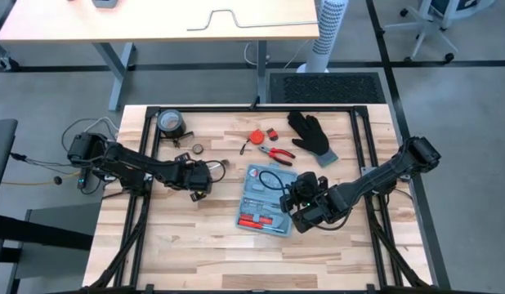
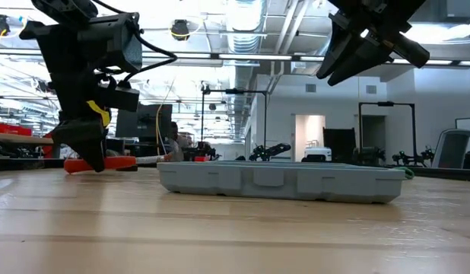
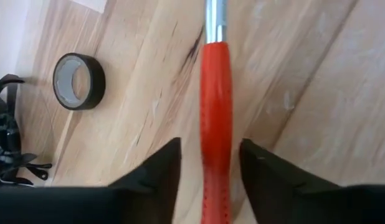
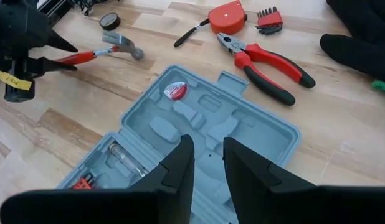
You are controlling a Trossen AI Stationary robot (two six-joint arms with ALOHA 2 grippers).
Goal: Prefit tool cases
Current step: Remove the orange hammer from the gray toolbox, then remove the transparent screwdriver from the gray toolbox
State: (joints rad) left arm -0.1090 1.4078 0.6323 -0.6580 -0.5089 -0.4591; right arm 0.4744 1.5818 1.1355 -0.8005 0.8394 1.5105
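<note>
The light-blue tool case [image 1: 265, 200] lies open and flat on the wooden table, its moulded slots [image 4: 205, 124] facing up. A few small tools sit in it. A hammer with a red handle [image 3: 216, 93] lies on the table left of the case, its head [image 4: 125, 43] toward the right. My left gripper [image 3: 210, 144] is open and low over the table, one finger on each side of the red handle [image 4: 80, 58], with a gap showing on both sides. My right gripper [image 4: 208, 140] hangs above the case's right half [image 2: 281, 179], narrowly open, with nothing between its fingers.
Far of the case lie red-and-black pliers [image 4: 264, 65], a red tape measure [image 4: 227, 15], hex keys [image 4: 267, 18] and a black glove [image 1: 311, 135]. A big tape roll [image 1: 169, 122] and a small black roll [image 4: 109, 22] sit at the far left. The near table is bare wood.
</note>
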